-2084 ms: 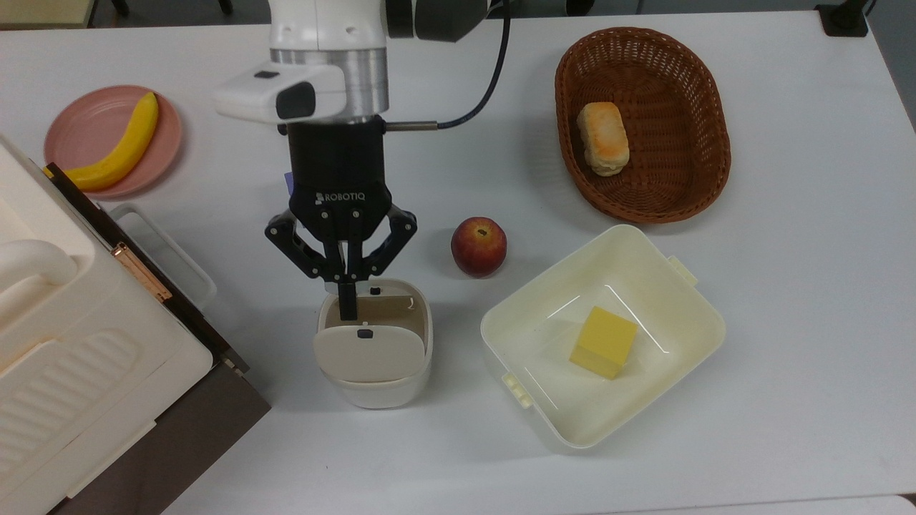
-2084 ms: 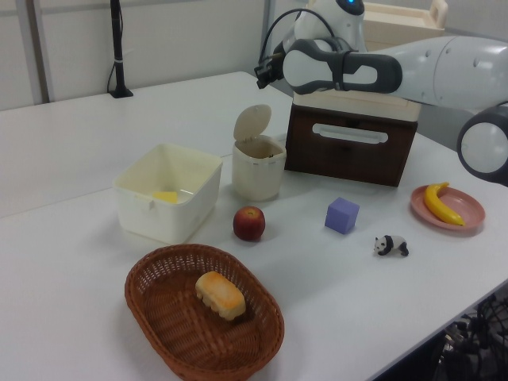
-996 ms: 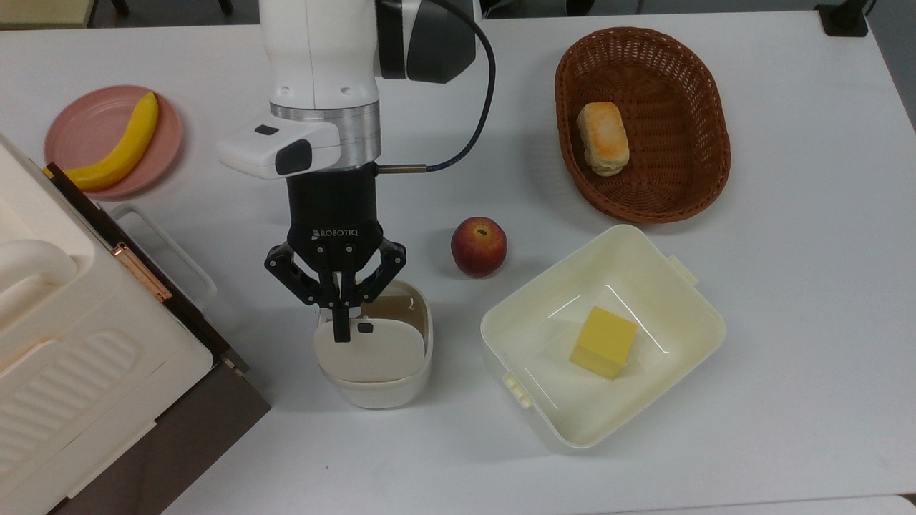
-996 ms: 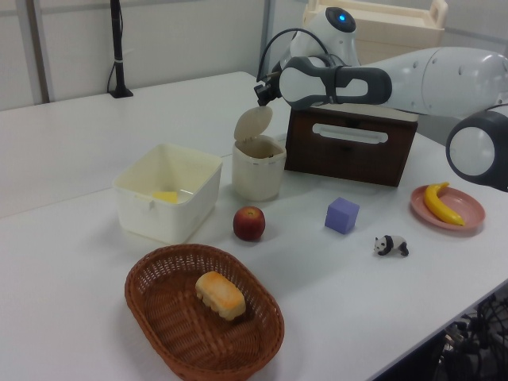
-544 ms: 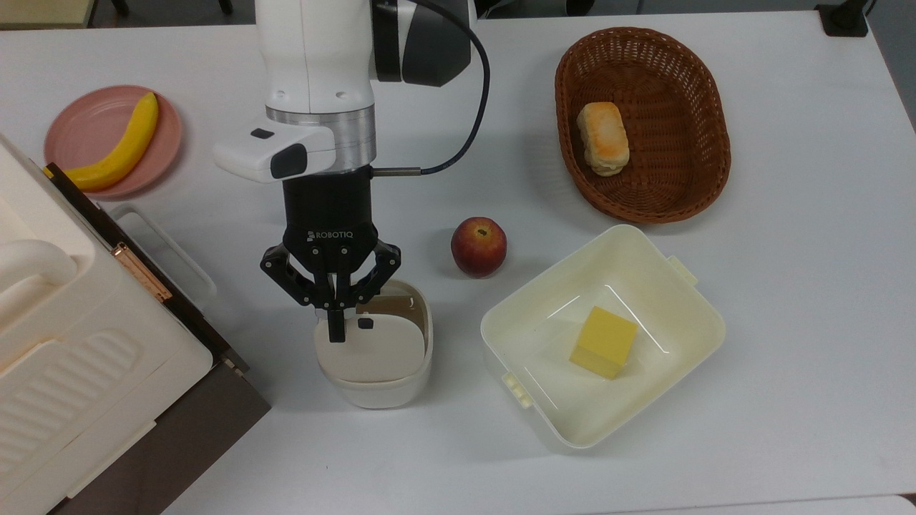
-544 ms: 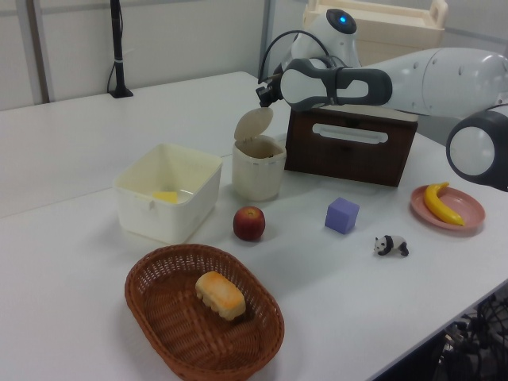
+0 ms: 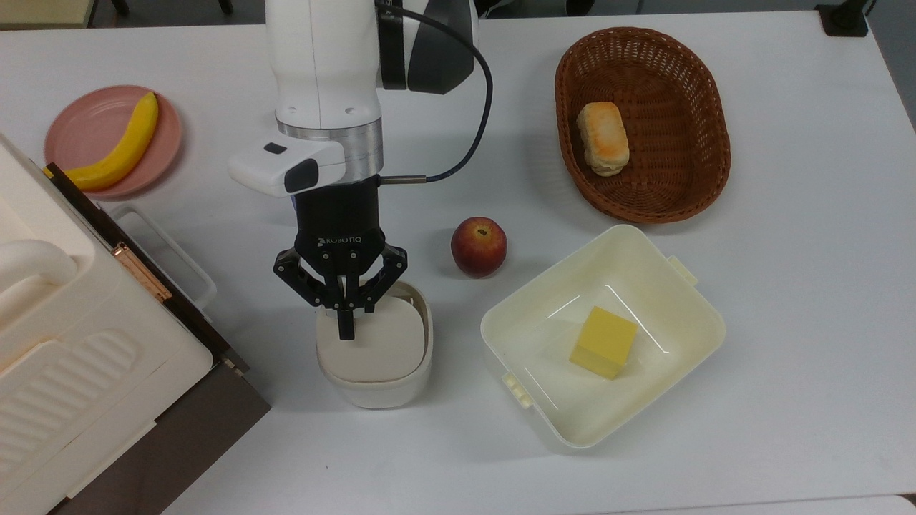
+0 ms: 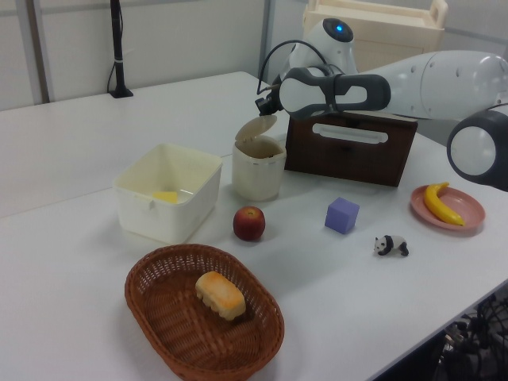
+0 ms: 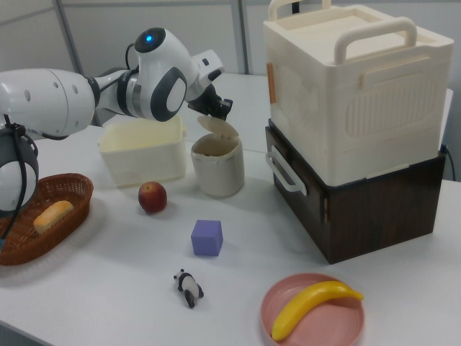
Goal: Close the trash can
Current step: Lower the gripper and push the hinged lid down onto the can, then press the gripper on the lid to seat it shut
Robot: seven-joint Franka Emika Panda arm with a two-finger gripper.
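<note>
The lid [image 8: 259,128] of the trash can [image 7: 374,350] — just beside the apple [image 7: 479,246] — has been tipped lower by the gripper [image 7: 346,325], jaws pressed together; closure is judged partly complete.

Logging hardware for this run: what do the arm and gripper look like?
White arm with dark grey joint covers; a blue light glows on one joint in the left view. A silver ring and a white box with black insets sit at the wrist. Black gripper with white ROBOTIQ lettering, linkage-style jaws. A dark cable loops to the wrist.
</note>
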